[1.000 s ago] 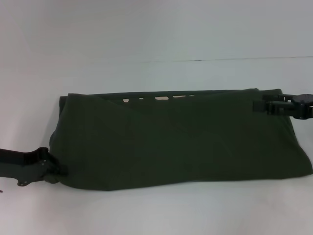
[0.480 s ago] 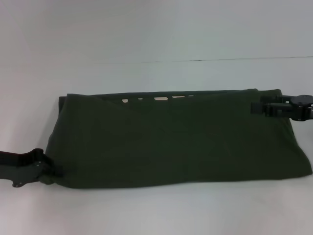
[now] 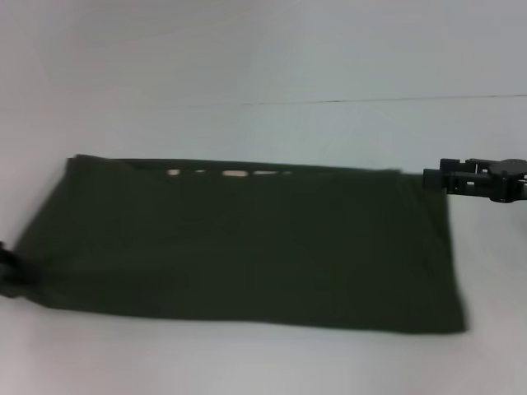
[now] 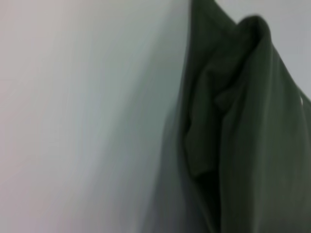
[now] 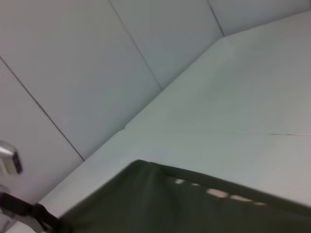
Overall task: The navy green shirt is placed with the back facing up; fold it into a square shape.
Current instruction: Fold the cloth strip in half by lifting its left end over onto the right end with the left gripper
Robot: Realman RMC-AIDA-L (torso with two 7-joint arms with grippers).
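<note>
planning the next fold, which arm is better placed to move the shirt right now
Left, probably. The left gripper is at the navy green shirt's near left corner, where cloth looks bunched. The right gripper is just off the far right corner, apparently not touching the cloth.

On my left wrist feed: navy green shirt [image 4: 243, 126], bunched in vertical folds, fills the frame's right side; pale table [image 4: 82, 116] occupies the left.

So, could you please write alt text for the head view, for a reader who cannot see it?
A dark green shirt, folded into a wide band, lies on a white table. The left gripper is at its near left corner, mostly out of frame; the right gripper is at its far right corner.
</note>
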